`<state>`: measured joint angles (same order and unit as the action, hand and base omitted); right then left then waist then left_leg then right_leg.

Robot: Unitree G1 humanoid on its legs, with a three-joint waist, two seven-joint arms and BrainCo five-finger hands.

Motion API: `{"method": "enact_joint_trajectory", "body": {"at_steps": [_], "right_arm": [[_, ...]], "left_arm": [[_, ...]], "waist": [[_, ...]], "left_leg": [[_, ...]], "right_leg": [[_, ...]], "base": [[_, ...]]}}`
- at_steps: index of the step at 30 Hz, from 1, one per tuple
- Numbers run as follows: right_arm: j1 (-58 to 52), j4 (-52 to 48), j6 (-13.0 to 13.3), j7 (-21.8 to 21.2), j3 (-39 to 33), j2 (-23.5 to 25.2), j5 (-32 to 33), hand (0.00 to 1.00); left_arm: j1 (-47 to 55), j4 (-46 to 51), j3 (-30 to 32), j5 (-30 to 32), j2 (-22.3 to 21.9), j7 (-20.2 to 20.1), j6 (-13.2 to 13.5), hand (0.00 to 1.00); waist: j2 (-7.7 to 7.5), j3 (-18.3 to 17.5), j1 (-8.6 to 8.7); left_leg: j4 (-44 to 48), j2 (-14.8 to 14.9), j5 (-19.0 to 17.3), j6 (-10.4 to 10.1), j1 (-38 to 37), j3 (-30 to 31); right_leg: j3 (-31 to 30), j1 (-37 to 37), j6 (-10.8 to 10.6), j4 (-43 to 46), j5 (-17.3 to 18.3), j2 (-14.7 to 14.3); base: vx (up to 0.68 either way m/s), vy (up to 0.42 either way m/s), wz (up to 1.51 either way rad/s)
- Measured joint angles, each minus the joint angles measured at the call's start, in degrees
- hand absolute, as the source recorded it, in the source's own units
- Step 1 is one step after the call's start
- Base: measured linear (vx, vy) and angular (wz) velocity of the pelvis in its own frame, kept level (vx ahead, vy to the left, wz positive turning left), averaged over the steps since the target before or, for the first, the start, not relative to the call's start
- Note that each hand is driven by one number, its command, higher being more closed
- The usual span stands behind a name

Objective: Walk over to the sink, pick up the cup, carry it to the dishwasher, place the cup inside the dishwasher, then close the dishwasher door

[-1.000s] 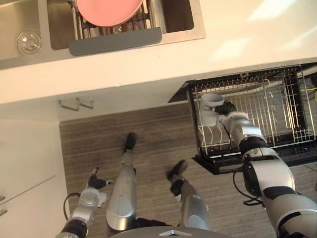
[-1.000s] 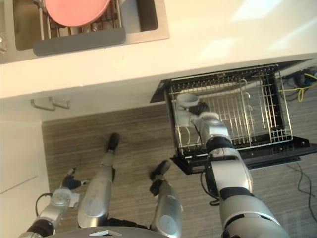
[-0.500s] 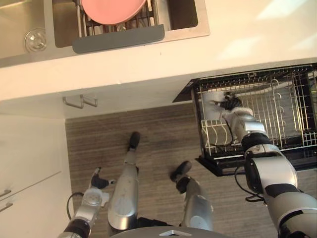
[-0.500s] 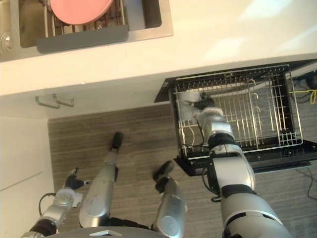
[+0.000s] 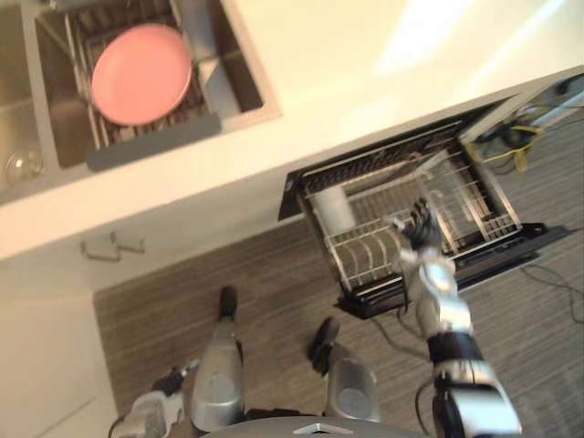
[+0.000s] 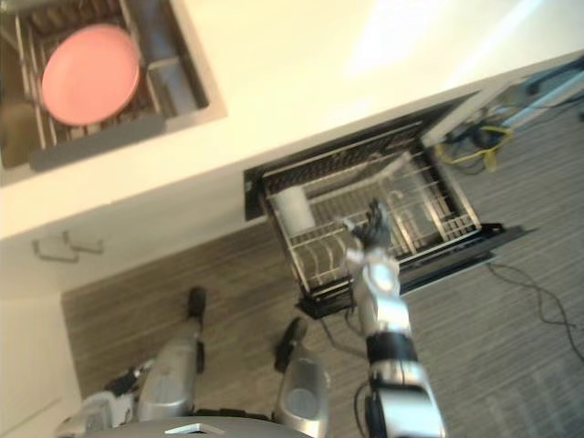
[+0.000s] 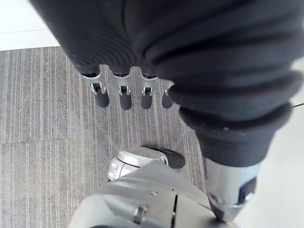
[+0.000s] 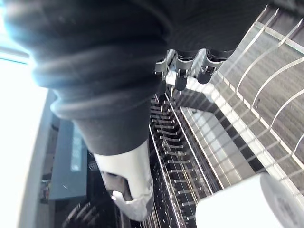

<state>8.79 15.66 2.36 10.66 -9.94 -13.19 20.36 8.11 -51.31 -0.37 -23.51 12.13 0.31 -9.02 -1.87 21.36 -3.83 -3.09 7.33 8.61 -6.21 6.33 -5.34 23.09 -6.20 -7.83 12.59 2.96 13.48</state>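
Cup (image 5: 334, 208) sits in rack's (image 5: 474, 212) sink-side corner, right hand (image 5: 418, 233) over rack, fingers spread, empty, probably clear to shut the open door (image 5: 513, 253).

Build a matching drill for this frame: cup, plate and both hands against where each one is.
Things:
1. cup
2. plate
3. right hand
4. left hand

Places:
A. in the sink
B. low over the floor, fingers straight
C. in the dishwasher rack, at its end toward the sink
D. raised over the dishwasher rack, open, apart from the cup

Pairs: 1-C, 2-A, 3-D, 4-B
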Motion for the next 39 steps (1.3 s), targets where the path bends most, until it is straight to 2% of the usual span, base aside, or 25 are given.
{"method": "enact_joint_trajectory", "body": {"at_steps": [1, 3, 5, 7, 8, 11, 13, 16, 18, 20, 21, 22, 23, 24, 25, 26, 28, 32, 33, 34, 35, 36, 37, 38, 39], "right_arm": [[-3.4, -2.5, 0.6, -0.6, -0.4, 1.2, 0.1, 0.0], [-7.1, -6.9, 1.4, -2.4, -0.4, 2.8, 0.7, 0.0], [-10.2, -13.2, 1.5, -5.9, 0.1, 5.2, 3.0, 0.0], [-11.4, -17.6, 1.5, -8.3, 1.0, 6.8, 4.9, 0.0], [-11.6, -18.9, 1.6, -9.2, 1.4, 7.2, 5.5, 0.0], [-12.2, -23.3, 2.6, -13.0, 3.6, 8.3, 7.8, 0.0], [-13.3, -24.3, 3.1, -16.8, 4.3, 8.0, 9.7, 0.0], [-13.6, -24.5, 3.7, -20.4, 4.3, 7.7, 9.8, 0.0], [-13.7, -26.1, 3.8, -20.6, 4.4, 7.2, 11.0, 0.0], [-13.5, -26.8, 4.8, -20.5, 4.5, 6.3, 11.6, 0.0], [-13.5, -27.2, 4.9, -20.4, 4.2, 5.7, 12.0, 0.0], [-13.7, -29.2, 5.0, -20.2, 3.4, 5.2, 12.1, 0.0], [-13.8, -30.6, 5.4, -19.9, 2.2, 4.3, 12.6, 0.0], [-13.7, -30.8, 6.0, -19.8, 1.0, 3.2, 13.5, 0.0], [-13.8, -30.7, 6.2, -19.7, 0.1, 2.7, 13.7, 0.0], [-13.8, -30.5, 6.2, -19.2, -1.5, 1.7, 14.1, 0.0], [-14.5, -30.6, 6.2, -19.3, -1.7, 1.8, 14.1, 0.0], [-15.7, -30.6, 6.2, -18.5, -2.8, 1.8, 14.2, 0.0], [-16.0, -30.6, 6.4, -17.5, -3.8, 2.0, 14.2, 0.0], [-16.1, -30.6, 6.8, -17.0, -4.5, 2.0, 14.2, 0.0], [-16.2, -30.6, 7.0, -16.4, -4.7, 1.8, 14.2, 0.0], [-16.7, -30.5, 7.8, -15.0, -4.9, 1.7, 14.2, 0.0], [-16.8, -30.6, 8.1, -13.8, -4.7, 1.7, 14.2, 0.0], [-16.8, -30.6, 8.5, -13.2, -4.6, 1.7, 14.2, 0.0], [-16.8, -30.6, 9.3, -12.6, -4.1, 1.9, 14.2, 0.0]], "left_arm": [[1.1, -0.5, 0.4, 0.0, -0.5, 0.0, -1.1, 0.0], [2.2, -1.9, 0.7, -0.1, -0.6, -0.8, -4.3, 0.0], [2.9, -4.2, 2.9, -3.0, -1.6, -1.0, -9.0, 0.0], [3.0, -5.2, 4.4, -5.1, -2.0, -1.0, -11.7, 0.0], [3.1, -5.7, 4.5, -5.3, -2.1, -1.1, -12.2, 0.0], [3.6, -6.1, 4.9, -6.8, -2.6, -0.5, -12.1, 0.0], [4.5, -6.2, 5.1, -8.9, -3.2, 1.9, -11.3, 0.0], [5.0, -6.2, 6.3, -9.4, -4.4, 5.2, -9.7, 0.0], [5.1, -6.2, 7.6, -8.9, -5.2, 6.5, -8.6, 0.0], [5.1, -6.1, 8.4, -7.3, -5.6, 7.5, -7.6, 0.0], [4.9, -6.0, 9.0, -5.5, -5.7, 8.1, -7.3, 0.0], [4.5, -6.1, 9.1, -4.0, -5.7, 8.3, -7.3, 0.0], [4.0, -6.2, 9.1, -2.2, -6.0, 8.2, -7.4, 0.0], [3.5, -6.2, 9.1, -0.5, -6.4, 8.1, -7.4, 0.0], [3.3, -6.2, 9.0, 0.3, -6.7, 8.0, -7.5, 0.0], [2.8, -5.8, 8.1, 2.3, -7.1, 7.3, -7.8, 0.0], [2.8, -5.7, 7.3, 4.4, -6.8, 6.2, -7.8, 0.0], [2.8, -6.0, 4.0, 8.8, -5.7, 3.0, -7.7, 0.0], [2.6, -6.3, 2.3, 10.2, -5.0, 1.8, -7.5, 0.0], [2.0, -6.8, 0.4, 10.9, -4.1, 0.5, -6.8, 0.0], [1.5, -7.0, -0.6, 11.6, -3.9, 0.3, -6.4, 0.0], [0.8, -7.9, -2.9, 13.4, -3.6, 0.3, -5.4, 0.0], [-0.3, -8.1, -5.1, 15.0, -2.9, 0.3, -5.2, 0.0], [-0.7, -8.1, -6.2, 15.7, -2.5, 0.2, -5.1, 0.0], [-1.6, -7.8, -8.0, 16.6, -1.9, -0.3, -4.7, 0.0]], "waist": [[-0.09, -1.6, 0.79], [0.02, -4.9, 1.29], [0.47, -8.1, 2.2], [0.8, -9.7, 2.21], [0.88, -10.3, 2.25], [1.6, -11.6, 2.37], [2.43, -12.3, 2.71], [3.39, -13.1, 2.74], [3.81, -13.2, 2.77], [3.74, -13.4, 3.11], [3.26, -13.9, 3.55], [3.43, -14.5, 4.65], [3.54, -14.5, 5.75], [4.28, -14.7, 6.11], [4.82, -14.9, 6.34], [5.65, -15.0, 6.16], [5.38, -15.0, 6.51], [4.3, -15.3, 8.42], [3.81, -15.3, 8.68], [3.24, -15.0, 8.61], [3.26, -15.1, 8.68], [3.3, -15.1, 8.77], [3.21, -15.0, 8.58], [3.05, -14.9, 8.47], [2.41, -14.9, 8.12]], "left_leg": [[0.0, 0.0, -0.5, 0.0, -1.5, -1.1], [0.0, 0.2, -1.5, -0.2, -3.6, -2.5], [0.2, 0.6, -2.6, -0.4, -6.4, -3.7], [1.2, 1.1, -3.7, -0.7, -7.7, -4.9], [2.1, 1.5, -4.6, -0.7, -7.7, -5.3], [7.6, 3.2, -8.3, -0.8, -7.3, -6.4], [10.9, 4.1, -10.6, -0.5, -7.2, -6.5], [12.8, 4.0, -11.7, 0.0, -7.2, -6.4], [13.8, 3.6, -11.8, 0.4, -6.9, -6.9], [14.1, 3.3, -11.8, 3.4, -6.8, -10.8], [14.1, 4.1, -13.2, 7.9, -7.2, -17.0], [15.5, 6.8, -13.5, 8.5, -7.3, -25.4], [17.0, 8.7, -13.2, 8.4, -7.1, -30.2], [18.1, 9.8, -12.0, 8.7, -6.9, -33.4], [18.2, 9.7, -11.3, 7.5, -7.1, -33.8], [17.0, 8.0, -10.7, 4.0, -7.3, -33.1], [13.6, 5.0, -9.9, 3.9, -7.5, -33.0], [1.1, -2.0, -3.9, 4.4, -9.7, -31.9], [-1.8, -3.7, -2.7, 4.7, -10.6, -30.8], [-1.8, -4.4, -3.0, 5.2, -10.4, -29.9], [-1.8, -4.7, -3.2, 5.4, -10.1, -29.1], [-1.8, -5.0, -3.5, 5.7, -10.0, -27.5], [-1.8, -4.9, -3.7, 6.1, -9.9, -26.0], [-1.8, -4.8, -3.8, 6.3, -9.7, -25.4], [-1.8, -4.7, -4.2, 6.8, -9.5, -24.1]], "right_leg": [[-0.1, 2.0, -0.3, -1.5, -0.4, -0.2], [-0.6, 4.3, -0.5, -4.2, -1.4, -0.9], [-1.0, 8.1, -0.6, -7.7, -2.5, -1.8], [-2.2, 9.7, -0.5, -9.3, -3.0, -2.5], [-2.4, 10.1, -0.4, -9.8, -3.1, -2.8], [-3.9, 11.7, 0.2, -11.1, -3.4, -4.1], [-4.0, 13.5, 0.1, -11.2, -2.7, -4.6], [-3.7, 14.6, -0.1, -11.1, -2.5, -4.3], [-3.3, 15.1, -0.3, -10.9, -2.4, -3.7], [-1.4, 16.3, -0.3, -10.9, -2.4, -2.5], [0.3, 17.1, -0.9, -11.2, -2.9, -1.5], [3.4, 18.3, -1.4, -12.1, -3.4, -0.9], [5.8, 18.7, -1.5, -12.1, -3.4, -0.3], [7.6, 19.0, -2.0, -11.6, -3.1, 0.4], [8.5, 19.2, -2.5, -11.1, -2.8, 0.7], [9.3, 19.1, -3.6, -10.0, -2.4, 2.2], [9.8, 18.9, -4.3, -9.7, -2.6, 4.2], [12.5, 17.8, -5.7, -8.0, -2.5, 7.4], [13.7, 17.3, -5.8, -5.5, -1.3, 9.0], [14.0, 16.9, -5.8, -2.2, -0.8, 10.7], [13.8, 16.4, -5.6, 0.0, -0.9, 11.4], [13.1, 15.0, -4.2, 5.6, -1.7, 13.0], [11.2, 12.2, -0.6, 12.3, -3.6, 14.5], [10.0, 10.5, 1.8, 15.7, -5.2, 15.2], [7.7, 7.2, 7.0, 21.1, -8.9, 16.2]], "base": [[0.11, -0.014, -0.18], [0.11, -0.019, -0.27], [0.09, -0.023, -0.26], [0.03, -0.018, -0.28], [-0.01, -0.031, -0.37], [-0.03, -0.038, -0.3], [-0.03, -0.024, -0.08], [0.0, 0.012, 0.06], [0.01, 0.041, 0.24], [0.01, 0.044, 0.48], [0.06, 0.02, 0.91], [0.11, 0.038, 1.18], [0.12, 0.059, 1.23], [0.09, 0.094, 0.94], [0.05, 0.151, 0.74], [0.04, 0.153, 0.47], [0.01, 0.167, 0.28], [0.02, 0.132, 0.36], [0.04, 0.108, 0.49], [0.04, 0.106, 0.5], [0.04, 0.08, 0.59], [0.03, 0.085, 0.68], [0.05, 0.102, 0.7], [0.08, 0.127, 0.63], [0.14, 0.108, 0.59]]}}
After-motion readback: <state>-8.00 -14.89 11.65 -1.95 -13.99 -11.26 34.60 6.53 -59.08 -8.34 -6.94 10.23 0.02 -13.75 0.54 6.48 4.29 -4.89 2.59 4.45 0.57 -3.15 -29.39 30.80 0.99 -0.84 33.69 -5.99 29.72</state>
